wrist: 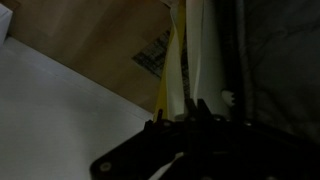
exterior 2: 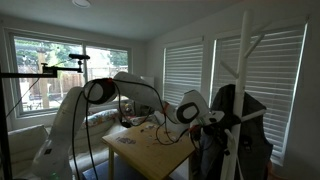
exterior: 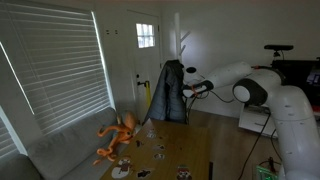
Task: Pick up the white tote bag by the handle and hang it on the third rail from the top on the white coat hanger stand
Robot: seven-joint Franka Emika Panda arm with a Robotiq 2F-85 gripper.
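The white coat stand stands by the door and also shows in an exterior view. A dark garment hangs on it. My gripper is held up against the stand at mid height. In the wrist view the fingers are dark and pressed together in front of a white vertical strip. I cannot tell whether that strip is the pole or the tote bag. No white tote bag shows clearly in either exterior view.
A yellow strip hangs left of the white one, and a yellow item leans by the door. An orange toy octopus lies on the couch. A wooden table with small items is close to the stand.
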